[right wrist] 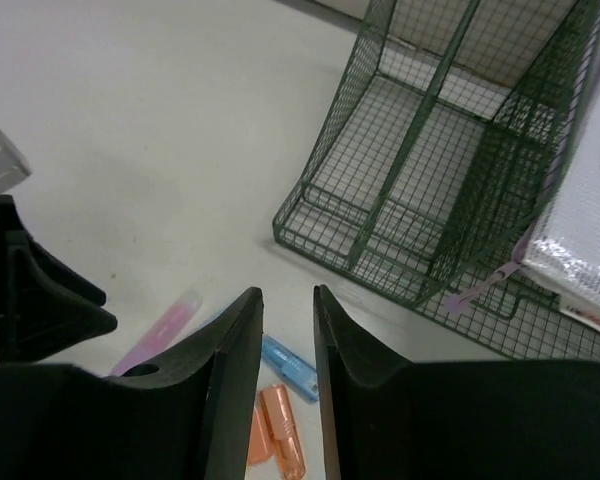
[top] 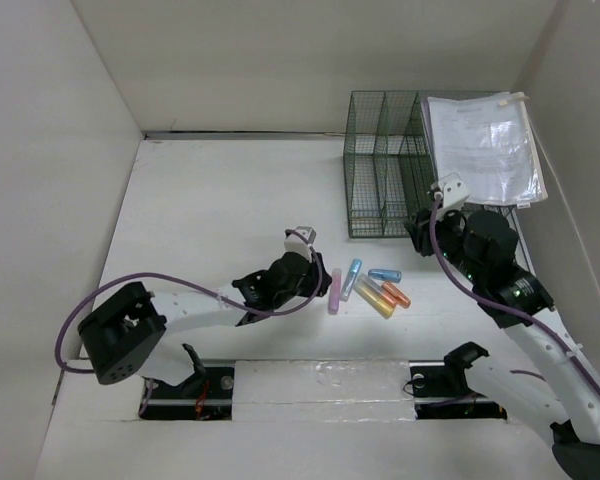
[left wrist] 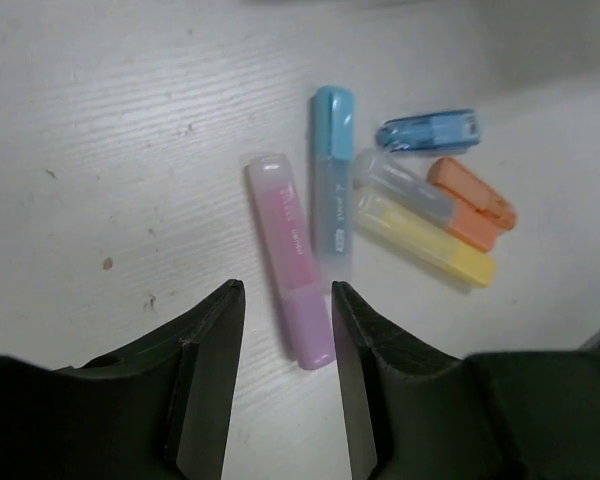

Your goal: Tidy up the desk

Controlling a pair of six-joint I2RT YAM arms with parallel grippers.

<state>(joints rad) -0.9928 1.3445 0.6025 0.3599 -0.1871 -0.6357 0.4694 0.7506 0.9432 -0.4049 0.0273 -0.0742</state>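
Across the whole view, under both arms: the white desk, with highlighters huddled near its front middle.
Left gripper hovers empty, jaws apart, astride the near end of the pink highlighter. The blue highlighter lies just beside the pink one, so a closing finger could nudge it, pinch both, or skew the pink one loose. Yellow highlighter, orange highlighter and a small blue item crowd that side. Right gripper, fingers narrowly apart and empty, hangs between this cluster and the green mesh organizer, where a clear document sleeve stands at the right.
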